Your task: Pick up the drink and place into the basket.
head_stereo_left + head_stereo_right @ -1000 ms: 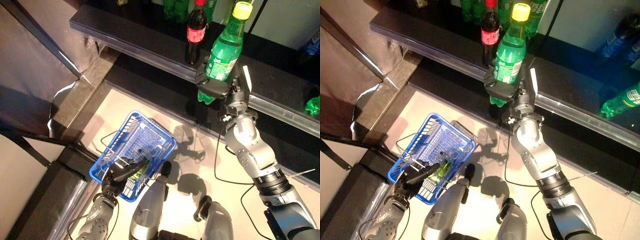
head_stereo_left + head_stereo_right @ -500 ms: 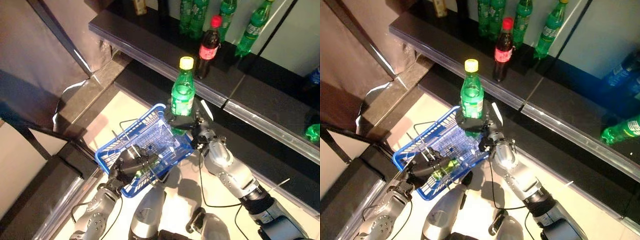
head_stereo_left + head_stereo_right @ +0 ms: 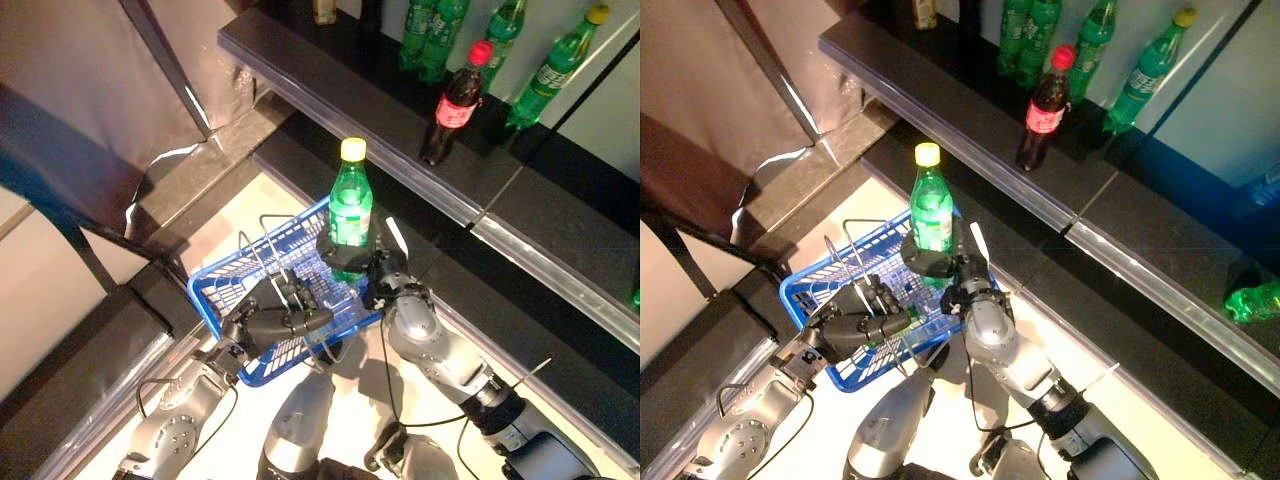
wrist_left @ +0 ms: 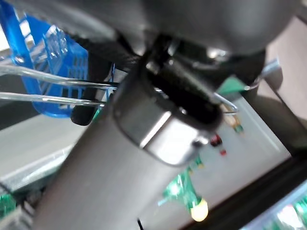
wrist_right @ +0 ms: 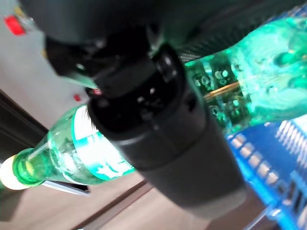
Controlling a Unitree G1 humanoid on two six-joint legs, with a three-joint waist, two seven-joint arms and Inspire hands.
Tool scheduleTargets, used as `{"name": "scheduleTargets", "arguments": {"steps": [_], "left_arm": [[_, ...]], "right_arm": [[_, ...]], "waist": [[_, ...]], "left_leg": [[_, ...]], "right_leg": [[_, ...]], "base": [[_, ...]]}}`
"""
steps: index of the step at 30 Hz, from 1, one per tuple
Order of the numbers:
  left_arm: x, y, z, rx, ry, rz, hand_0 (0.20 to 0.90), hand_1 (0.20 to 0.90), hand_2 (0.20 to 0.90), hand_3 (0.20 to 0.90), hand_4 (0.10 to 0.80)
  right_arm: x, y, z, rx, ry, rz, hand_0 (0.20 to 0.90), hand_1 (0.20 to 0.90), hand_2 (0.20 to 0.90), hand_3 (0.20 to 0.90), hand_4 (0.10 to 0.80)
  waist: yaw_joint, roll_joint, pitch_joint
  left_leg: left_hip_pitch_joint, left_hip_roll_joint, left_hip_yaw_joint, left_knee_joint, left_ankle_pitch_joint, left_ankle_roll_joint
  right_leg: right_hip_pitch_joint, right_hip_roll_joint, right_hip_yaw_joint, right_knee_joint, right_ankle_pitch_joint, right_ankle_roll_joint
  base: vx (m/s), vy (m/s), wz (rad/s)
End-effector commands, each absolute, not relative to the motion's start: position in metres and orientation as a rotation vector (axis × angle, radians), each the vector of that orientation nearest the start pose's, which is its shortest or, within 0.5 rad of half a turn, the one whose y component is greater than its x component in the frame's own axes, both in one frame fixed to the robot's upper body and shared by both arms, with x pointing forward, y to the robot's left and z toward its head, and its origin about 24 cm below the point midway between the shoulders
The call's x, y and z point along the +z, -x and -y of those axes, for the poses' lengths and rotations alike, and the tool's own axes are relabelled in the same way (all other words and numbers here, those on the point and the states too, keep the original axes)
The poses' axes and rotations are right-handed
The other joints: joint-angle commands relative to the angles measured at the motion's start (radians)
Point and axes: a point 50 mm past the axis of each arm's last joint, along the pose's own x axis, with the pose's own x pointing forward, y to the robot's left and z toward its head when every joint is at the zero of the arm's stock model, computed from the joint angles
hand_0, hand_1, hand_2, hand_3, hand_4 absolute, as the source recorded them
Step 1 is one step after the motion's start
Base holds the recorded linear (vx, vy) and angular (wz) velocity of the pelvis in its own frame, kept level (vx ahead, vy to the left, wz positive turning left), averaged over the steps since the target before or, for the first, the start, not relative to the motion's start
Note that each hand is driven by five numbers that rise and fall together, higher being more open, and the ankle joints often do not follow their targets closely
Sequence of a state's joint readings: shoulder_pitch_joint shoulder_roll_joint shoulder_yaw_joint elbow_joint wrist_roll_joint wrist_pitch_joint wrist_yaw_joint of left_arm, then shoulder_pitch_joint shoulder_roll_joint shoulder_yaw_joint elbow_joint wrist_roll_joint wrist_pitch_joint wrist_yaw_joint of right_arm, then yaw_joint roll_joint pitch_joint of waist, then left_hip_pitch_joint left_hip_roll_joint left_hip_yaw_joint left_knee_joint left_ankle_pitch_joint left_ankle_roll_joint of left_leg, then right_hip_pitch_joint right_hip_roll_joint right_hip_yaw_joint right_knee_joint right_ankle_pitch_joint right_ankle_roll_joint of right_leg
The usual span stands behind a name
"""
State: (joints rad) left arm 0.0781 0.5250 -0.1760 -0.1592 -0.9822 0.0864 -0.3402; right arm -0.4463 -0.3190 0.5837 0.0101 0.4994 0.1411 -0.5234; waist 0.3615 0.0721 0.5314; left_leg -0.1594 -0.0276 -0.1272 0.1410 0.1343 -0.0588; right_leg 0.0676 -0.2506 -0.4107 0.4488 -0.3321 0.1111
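Since a second ago the right robot hand, fingers curled round the green bottle, has carried it from the shelf to the basket. Upright, it hangs over the basket's far rim; the left robot hand grips the handles.

You see right hand curled round lower body of green bottle, yellow cap up, bottle upright over far right corner of blue basket. Left hand closed on basket's wire handles at near side. Basket sits above pale floor. Dark shelf runs across behind; on it, red-capped cola bottle and several green bottles standing. Grey curtain hangs far left.
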Motion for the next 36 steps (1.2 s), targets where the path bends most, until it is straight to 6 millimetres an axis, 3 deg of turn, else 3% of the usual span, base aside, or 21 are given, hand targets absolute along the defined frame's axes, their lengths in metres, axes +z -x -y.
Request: {"name": "scheduleTargets", "arguments": {"steps": [1, 9, 18, 24, 30, 36], "left_arm": [[0.166, -0.215, -0.144, -0.954, 0.555, 0.483, 0.3, 0.3, 0.3, 0.2, 0.1], [0.184, -0.207, -0.132, -1.124, 0.499, 0.567, 0.3, 0.3, 0.3, 0.2, 0.1], [0.185, -0.204, -0.128, -1.159, 0.53, 0.574, 0.3, 0.3, 0.3, 0.2, 0.1], [0.187, -0.203, -0.128, -1.194, 0.555, 0.589, 0.3, 0.3, 0.3, 0.2, 0.1], [0.185, -0.201, -0.121, -1.245, 0.638, 0.549, 0.3, 0.3, 0.3, 0.2, 0.1], [0.184, -0.2, -0.114, -1.285, 0.683, 0.517, 0.3, 0.3, 0.3, 0.2, 0.1]], "right_arm": [[0.148, -0.293, 0.038, 0.231, -0.11, 0.281, 0.3, 0.3, 0.3, 0.2, 0.1], [0.109, -0.293, 0.021, 0.226, -0.089, 0.132, 0.3, 0.3, 0.3, 0.2, 0.1], [0.069, -0.29, 0.013, 0.158, -0.159, -0.055, 0.3, 0.3, 0.3, 0.2, 0.1], [0.025, -0.28, 0.006, 0.162, -0.367, -0.325, 0.3, 0.3, 0.3, 0.2, 0.1], [0.013, -0.277, 0.002, 0.146, -0.501, -0.436, 0.3, 0.3, 0.3, 0.2, 0.1], [0.01, -0.279, -0.012, 0.113, -0.856, -0.558, 0.3, 0.3, 0.3, 0.2, 0.1]], "waist": [[-0.001, -0.002, -0.197], [0.018, 0.011, -0.196], [0.033, 0.029, -0.179], [0.046, 0.038, -0.16], [0.055, 0.042, -0.145], [0.067, 0.048, -0.133]], "left_leg": [[0.013, -0.028, -0.041, 0.138, -0.148, 0.015], [0.007, -0.048, -0.074, 0.134, -0.143, 0.01], [-0.01, -0.062, -0.085, 0.142, -0.139, 0.009], [-0.023, -0.064, -0.087, 0.142, -0.135, 0.01], [-0.032, -0.065, -0.091, 0.145, -0.132, 0.01], [-0.032, -0.065, -0.096, 0.143, -0.126, 0.012]], "right_leg": [[0.001, 0.033, -0.032, -0.116, 0.177, -0.066], [0.0, 0.025, -0.047, -0.108, 0.176, -0.059], [-0.003, 0.018, -0.059, -0.102, 0.177, -0.056], [-0.013, 0.013, -0.064, -0.102, 0.183, -0.052], [-0.018, 0.016, -0.066, -0.103, 0.187, -0.053], [-0.018, 0.018, -0.068, -0.098, 0.192, -0.053]], "base": [[0.012, 0.016, 0.14], [0.015, 0.012, 0.11], [0.001, 0.0, 0.01], [-0.017, -0.006, 0.03], [-0.013, -0.02, 0.01], [0.003, -0.017, 0.01]]}}
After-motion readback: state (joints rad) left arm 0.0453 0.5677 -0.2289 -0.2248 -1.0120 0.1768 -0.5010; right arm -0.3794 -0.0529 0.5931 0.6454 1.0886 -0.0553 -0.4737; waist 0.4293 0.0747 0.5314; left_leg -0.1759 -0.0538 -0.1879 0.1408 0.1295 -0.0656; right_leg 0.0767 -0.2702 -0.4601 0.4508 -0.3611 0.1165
